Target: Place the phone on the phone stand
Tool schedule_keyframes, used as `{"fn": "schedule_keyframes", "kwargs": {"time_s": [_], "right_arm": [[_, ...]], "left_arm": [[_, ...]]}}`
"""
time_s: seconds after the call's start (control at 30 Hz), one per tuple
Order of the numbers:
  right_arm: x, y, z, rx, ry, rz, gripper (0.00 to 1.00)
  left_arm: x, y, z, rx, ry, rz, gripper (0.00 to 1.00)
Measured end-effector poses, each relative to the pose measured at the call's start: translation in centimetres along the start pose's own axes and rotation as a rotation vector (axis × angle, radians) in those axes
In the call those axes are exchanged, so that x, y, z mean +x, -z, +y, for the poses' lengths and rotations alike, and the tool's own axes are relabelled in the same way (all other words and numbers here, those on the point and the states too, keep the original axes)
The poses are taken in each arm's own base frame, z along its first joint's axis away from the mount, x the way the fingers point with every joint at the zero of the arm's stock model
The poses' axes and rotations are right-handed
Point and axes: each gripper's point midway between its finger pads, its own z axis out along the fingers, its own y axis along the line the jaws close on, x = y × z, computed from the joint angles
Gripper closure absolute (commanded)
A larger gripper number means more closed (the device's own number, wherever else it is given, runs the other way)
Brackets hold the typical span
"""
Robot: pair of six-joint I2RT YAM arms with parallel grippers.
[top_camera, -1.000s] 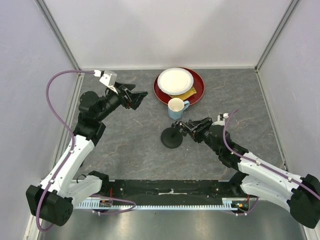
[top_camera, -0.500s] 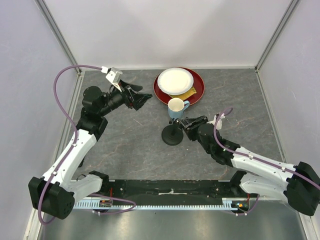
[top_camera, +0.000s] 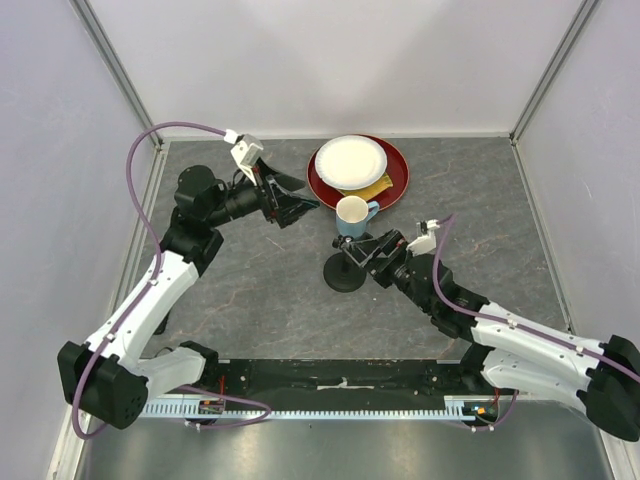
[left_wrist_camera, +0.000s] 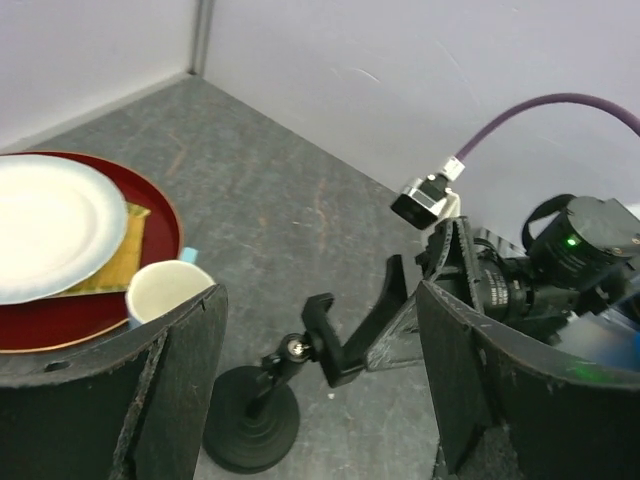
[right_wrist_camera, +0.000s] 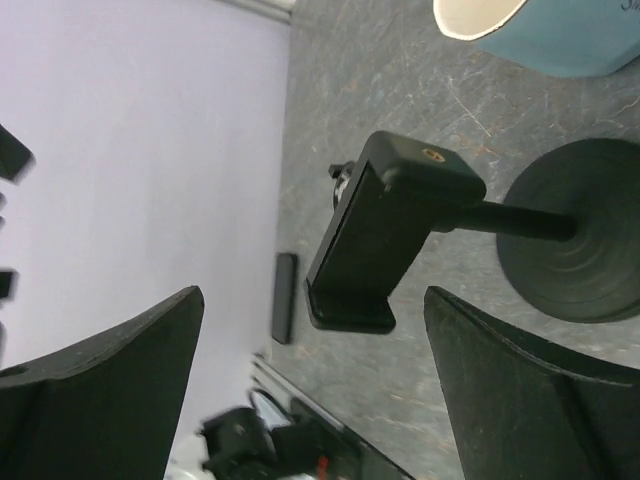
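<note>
The right gripper (top_camera: 370, 252) has its jaws spread on either side of the clamp head (right_wrist_camera: 390, 235) of the phone stand (top_camera: 343, 275), at its 3 o'clock, not pinching it. The phone (right_wrist_camera: 284, 297) lies flat on the worktop (top_camera: 260, 290) near a wall, well apart from the stand. A blue mug (top_camera: 352, 214) stands at the stand's 12 o'clock. Beyond it is a red plate (top_camera: 400, 175) bearing a white paper plate (top_camera: 350, 160). At the mug's 9 o'clock the left gripper (top_camera: 305, 210) hangs with jaws spread and empty.

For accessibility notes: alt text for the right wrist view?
The open right end effector frames a black phone stand with round disc base on a grey stone-look table. A blue mug stands beside it; a thin flat black phone lies near the wall.
</note>
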Motion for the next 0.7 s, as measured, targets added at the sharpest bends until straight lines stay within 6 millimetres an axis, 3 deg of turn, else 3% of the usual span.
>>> {"fn": "schedule_keyframes", "kwargs": {"time_s": [0.2, 0.3, 0.43, 0.5, 0.57, 0.7], "right_arm": [[0.0, 0.9, -1.6, 0.056, 0.359, 0.081, 0.04], [-1.4, 1.6, -2.4, 0.119, 0.556, 0.080, 0.16], [-3.6, 2.6, -2.0, 0.149, 0.816, 0.059, 0.30], [-4.5, 2.8, -1.7, 0.153, 0.939, 0.055, 0.45], [-4.9, 2.7, -1.8, 0.159, 1.033, 0.065, 0.55], [-4.6, 2.2, -2.5, 0.140, 1.209, 0.121, 0.55]], "left_arm": [[0.7, -1.2, -3.1, 0.094, 0.006, 0.055, 0.18], [1.3, -1.2, -4.2, 0.116, -0.003, 0.078, 0.18], [1.9, -1.3, -4.5, 0.117, -0.022, 0.096, 0.18], [2.1, -1.3, -4.4, 0.110, -0.022, 0.105, 0.18], [2.2, -1.2, -4.3, 0.107, -0.021, 0.108, 0.18], [2.3, -1.2, -4.3, 0.106, -0.025, 0.112, 0.18]]}}
